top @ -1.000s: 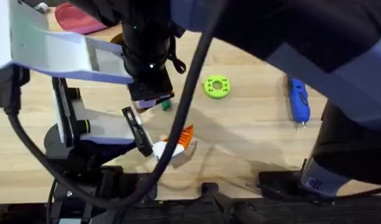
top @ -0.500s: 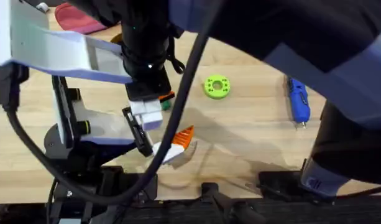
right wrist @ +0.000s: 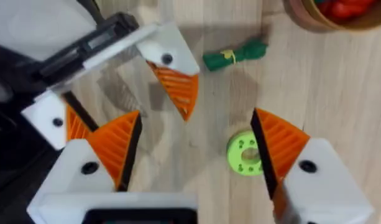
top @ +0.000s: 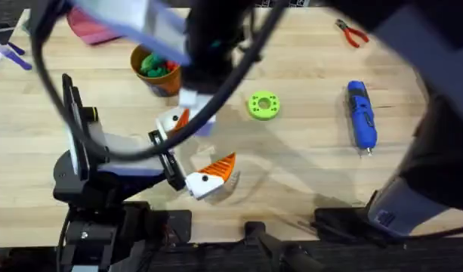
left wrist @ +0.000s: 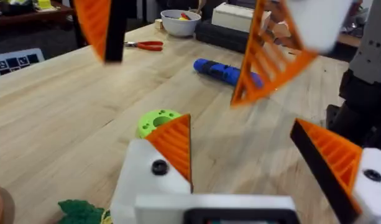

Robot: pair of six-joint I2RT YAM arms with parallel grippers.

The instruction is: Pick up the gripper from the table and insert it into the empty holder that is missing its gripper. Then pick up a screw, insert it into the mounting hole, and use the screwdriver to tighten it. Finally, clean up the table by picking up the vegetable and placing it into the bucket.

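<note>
My left gripper lies open low over the table. Both of its white holders carry an orange ribbed gripper piece. In the left wrist view the pads stand wide apart. My right gripper hangs open above the left one, with nothing between its fingers. The dark-green vegetable lies on the wood just beyond the left gripper, close to the orange-brown bucket. At the right lies the blue screwdriver.
A lime-green ring disc sits mid-table. Red-handled pliers lie at the far right and a pink pouch at the far left. The bucket holds green and red toy vegetables. A white bowl stands past the pliers.
My right arm has lifted up and away from the spot by the vegetable, uncovering the bucket and the left gripper's far finger. The left arm has stayed put.
</note>
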